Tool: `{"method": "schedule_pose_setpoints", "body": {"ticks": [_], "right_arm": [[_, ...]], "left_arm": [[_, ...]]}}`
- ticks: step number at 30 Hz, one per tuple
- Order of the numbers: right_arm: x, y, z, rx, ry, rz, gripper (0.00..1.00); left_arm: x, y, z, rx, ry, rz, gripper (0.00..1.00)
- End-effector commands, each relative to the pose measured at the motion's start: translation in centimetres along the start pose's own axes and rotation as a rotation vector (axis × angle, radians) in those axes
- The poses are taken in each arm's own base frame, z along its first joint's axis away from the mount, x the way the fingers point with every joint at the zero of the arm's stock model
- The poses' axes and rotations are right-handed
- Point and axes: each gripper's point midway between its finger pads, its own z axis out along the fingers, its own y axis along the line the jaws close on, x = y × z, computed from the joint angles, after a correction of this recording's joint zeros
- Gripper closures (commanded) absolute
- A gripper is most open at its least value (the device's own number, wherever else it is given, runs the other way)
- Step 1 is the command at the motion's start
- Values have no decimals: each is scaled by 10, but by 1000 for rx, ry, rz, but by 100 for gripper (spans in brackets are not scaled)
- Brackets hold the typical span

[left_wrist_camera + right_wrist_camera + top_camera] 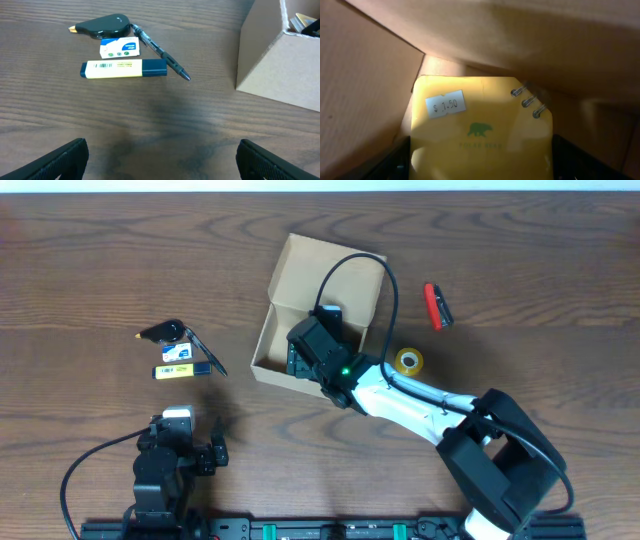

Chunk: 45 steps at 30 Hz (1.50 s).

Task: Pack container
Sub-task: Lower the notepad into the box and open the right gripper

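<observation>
Two grippers: left gripper (162, 157) is hanging wide open, empty, well apart from box (272, 340). Right gripper (480, 167) is reaching down inside box, fingers (395, 162) flanking a yellow notebook (480, 115) at its edges – can't tell if clamping or just alongside. Box is sitting centre of table (100, 260), flap (330, 265) lying open on far side. Prob. light, thin cardboard: walls denting under hard pinch, sliding easily. Am favouring a hold on side-wall rim or flap edge.

The table (100, 260) is dark wood grain, matt. The box (330, 275) is plain brown cardboard, dull and fibrous. The notebook (480, 135) in it has a smooth yellow cover with a faint sheen, shiny metal rings (527, 101) and a paper sticker (445, 104). The highlighter (122, 69) is smooth plastic.
</observation>
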Motion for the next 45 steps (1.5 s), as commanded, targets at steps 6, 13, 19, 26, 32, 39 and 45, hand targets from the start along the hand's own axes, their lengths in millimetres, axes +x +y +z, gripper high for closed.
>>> {"method": "schedule_pose_setpoints", "body": {"ticks": [6,13,19,26,32,39,45], "right_arm": [[-10,-16,-4,52,22,-25,62],[-12,-20,-4,50,43,-31,62],[-16,-23,-9,85,60,-107,62],[-25,-11,-15,62,56,-126,63],[-22,4,-19,20,71,-138,65],[-9,33,-24,-54,74,-174,65],[-1,46,-27,-78,75,-199,65]], "left_arm": [[2,0,1,-1,3,8,5],[2,0,1,-1,3,8,5],[2,0,1,-1,3,8,5],[2,0,1,-1,3,8,5],[2,0,1,-1,3,8,5],[2,0,1,-1,3,8,5],[2,0,1,-1,3,8,5]]}}
